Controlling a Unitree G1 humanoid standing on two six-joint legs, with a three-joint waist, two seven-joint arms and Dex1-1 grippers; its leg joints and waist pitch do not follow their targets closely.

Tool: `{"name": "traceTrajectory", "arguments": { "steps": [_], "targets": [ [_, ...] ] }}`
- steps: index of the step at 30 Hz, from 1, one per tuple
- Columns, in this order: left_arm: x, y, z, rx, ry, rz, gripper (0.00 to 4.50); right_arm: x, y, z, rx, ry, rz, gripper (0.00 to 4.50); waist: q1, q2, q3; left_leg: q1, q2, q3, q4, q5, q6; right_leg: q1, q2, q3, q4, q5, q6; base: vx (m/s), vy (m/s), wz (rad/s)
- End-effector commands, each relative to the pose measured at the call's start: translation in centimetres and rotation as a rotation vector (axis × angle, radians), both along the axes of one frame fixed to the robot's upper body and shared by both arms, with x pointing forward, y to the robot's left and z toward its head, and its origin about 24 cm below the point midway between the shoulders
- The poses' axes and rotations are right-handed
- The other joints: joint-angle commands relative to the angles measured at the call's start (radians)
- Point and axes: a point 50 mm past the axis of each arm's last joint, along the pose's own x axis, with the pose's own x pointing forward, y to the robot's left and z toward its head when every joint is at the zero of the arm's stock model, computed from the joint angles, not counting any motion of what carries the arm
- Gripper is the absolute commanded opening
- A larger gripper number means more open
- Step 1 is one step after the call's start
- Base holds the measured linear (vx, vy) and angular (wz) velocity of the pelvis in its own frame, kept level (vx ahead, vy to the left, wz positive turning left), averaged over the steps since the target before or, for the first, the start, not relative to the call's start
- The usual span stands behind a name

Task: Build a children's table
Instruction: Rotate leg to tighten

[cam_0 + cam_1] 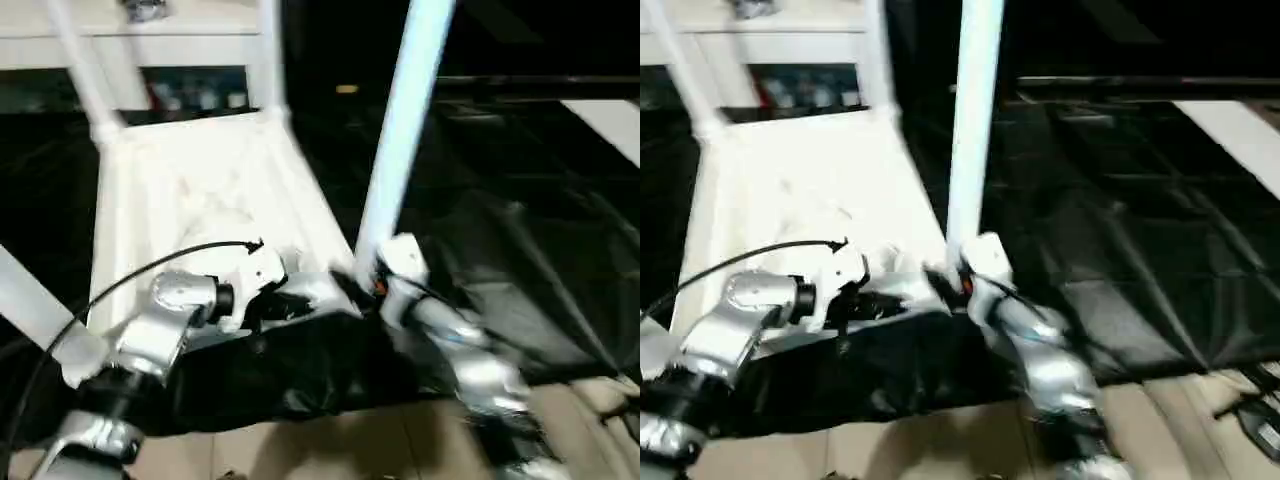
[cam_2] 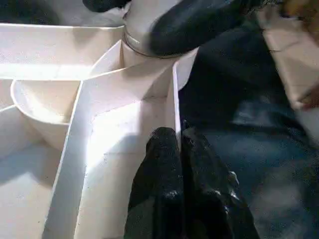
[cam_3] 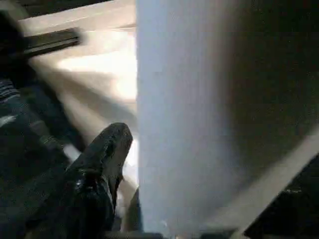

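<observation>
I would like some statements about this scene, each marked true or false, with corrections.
1. The white plastic ribbed tabletop lies underside up on a black cloth. True.
2. The left claw is wide open. False: it is shut on the tabletop's thin rim wall.
3. The long white tubular leg beside the right claw stands in a corner socket. True.
4. The far corners have no legs. False: two far legs stand there.
</observation>
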Motion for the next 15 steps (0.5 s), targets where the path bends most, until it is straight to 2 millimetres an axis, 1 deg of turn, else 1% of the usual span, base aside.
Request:
{"name": "traceTrajectory", "arguments": {
  "steps": [1, 2, 3, 4, 5, 6, 7, 8, 9, 10, 11, 12, 13, 14, 15],
  "targets": [
    [0.2, -1.5, 1.3, -0.062, -0.045, -0.12, 0.0, -1.4, -0.2, 1.3, 0.045, 0.007, 0.154, 3.08, -0.001, 0.008, -0.057, 0.014, 0.024, 0.001, -0.05, -0.179, 0.061, 0.051, -0.06, 0.044, -0.064, -0.043, -0.191, 0.0, 0.0, 0.0],
    [0.2, -1.4, 1.4, -0.069, -0.047, -0.127, 0.0, -1.7, -0.8, 1.6, 0.042, 0.011, 0.171, 3.08, 0.004, 0.01, -0.059, 0.013, 0.025, 0.001, -0.047, -0.179, 0.064, 0.052, -0.062, 0.044, -0.06, -0.029, -0.2, 0.0, 0.0, 0.0],
    [0.3, -1.3, 1.6, -0.083, -0.044, -0.14, 0.0, -2.2, -2.0, 2.1, 0.034, 0.016, 0.197, 3.08, 0.007, 0.006, -0.057, 0.011, 0.025, 0.002, -0.048, -0.186, 0.064, 0.054, -0.063, 0.043, -0.062, -0.045, -0.203, 0.0, 0.0, 0.0],
    [0.3, -1.2, 1.9, -0.096, -0.055, -0.159, 0.0, -2.8, -3.4, 2.6, 0.014, 0.024, 0.22, 3.08, 0.012, 0.014, -0.057, 0.013, 0.026, 0.0, -0.047, -0.193, 0.061, 0.054, -0.064, 0.042, -0.063, -0.057, -0.203, 0.0, 0.0, 0.0],
    [0.3, -1.2, 1.9, -0.096, -0.055, -0.159, 0.0, -2.8, -3.4, 2.6, 0.014, 0.024, 0.22, 3.08, 0.017, 0.007, -0.054, 0.016, 0.03, 0.002, -0.047, -0.221, 0.056, 0.052, -0.064, 0.043, -0.066, -0.09, -0.2, 0.0, 0.0, 0.0],
    [0.3, -1.1, 2.0, -0.1, -0.048, -0.17, 0.0, -3.1, -4.2, 2.9, 0.002, 0.035, 0.222, 3.08, 0.018, 0.009, -0.053, 0.009, 0.027, 0.002, -0.047, -0.224, 0.052, 0.054, -0.067, 0.043, -0.067, -0.118, -0.198, 0.0, 0.0, 0.0],
    [0.2, -1.1, 2.0, -0.101, -0.046, -0.173, 0.0, -3.1, -4.3, 3.0, -0.001, 0.038, 0.221, 3.08, 0.017, 0.007, -0.052, 0.007, 0.026, 0.001, -0.048, -0.227, 0.05, 0.055, -0.067, 0.042, -0.069, -0.138, -0.192, 0.0, 0.0, 0.0],
    [0.3, -1.2, 2.0, -0.106, -0.07, -0.17, 0.0, -3.5, -5.1, 3.2, -0.022, 0.042, 0.216, 3.08, 0.017, 0.009, -0.052, 0.008, 0.026, 0.001, -0.047, -0.238, 0.043, 0.051, -0.069, 0.042, -0.074, -0.175, -0.182, 0.0, 0.0, 0.0],
    [0.4, -1.2, 1.9, -0.102, -0.085, -0.164, 0.28, -3.7, -5.5, 3.3, -0.034, 0.042, 0.208, 3.11, 0.016, 0.006, -0.052, 0.009, 0.026, 0.001, -0.047, -0.244, 0.04, 0.051, -0.069, 0.043, -0.075, -0.193, -0.179, 0.0, 0.0, 0.0],
    [0.5, -1.1, 1.8, -0.103, -0.091, -0.146, 0.28, -3.7, -5.7, 3.5, -0.043, 0.036, 0.19, 3.11, 0.018, 0.005, -0.051, 0.008, 0.024, 0.001, -0.046, -0.246, 0.035, 0.049, -0.07, 0.043, -0.079, -0.237, -0.165, 0.0, 0.0, 0.0],
    [0.6, -1.0, 1.7, -0.09, -0.092, -0.125, 0.28, -3.8, -5.9, 3.6, -0.048, 0.032, 0.178, 3.11, 0.018, 0.005, -0.051, 0.008, 0.024, 0.0, -0.046, -0.245, 0.034, 0.049, -0.07, 0.043, -0.08, -0.248, -0.16, 0.0, 0.0, 0.0],
    [0.6, -0.9, 1.6, -0.081, -0.092, -0.111, 0.44, -3.9, -6.0, 3.6, -0.051, 0.03, 0.17, 3.11, 0.019, 0.005, -0.051, 0.008, 0.024, 0.0, -0.045, -0.241, 0.034, 0.049, -0.071, 0.043, -0.08, -0.253, -0.156, 0.0, 0.0, 0.0],
    [0.6, -0.8, 1.6, -0.076, -0.105, -0.102, 0.44, -4.0, -6.2, 3.7, -0.049, 0.036, 0.162, 3.11, 0.02, 0.006, -0.052, 0.01, 0.024, 0.0, -0.045, -0.236, 0.034, 0.047, -0.069, 0.042, -0.079, -0.249, -0.161, 0.0, 0.0, 0.0],
    [0.7, -0.6, 1.6, -0.079, -0.111, -0.078, 0.58, -4.1, -6.4, 3.8, -0.05, 0.038, 0.148, 3.11, 0.02, 0.005, -0.052, 0.006, 0.024, -0.002, -0.045, -0.229, 0.035, 0.05, -0.069, 0.041, -0.078, -0.241, -0.16, 0.0, 0.0, 0.0],
    [0.8, -0.3, 1.8, -0.111, -0.131, -0.027, 0.62, -4.4, -6.8, 3.9, -0.049, 0.045, 0.123, 3.11, 0.02, 0.006, -0.053, 0.006, 0.025, -0.003, -0.045, -0.222, 0.035, 0.052, -0.068, 0.041, -0.075, -0.222, -0.158, 0.0, 0.0, 0.0]
  ]
}}
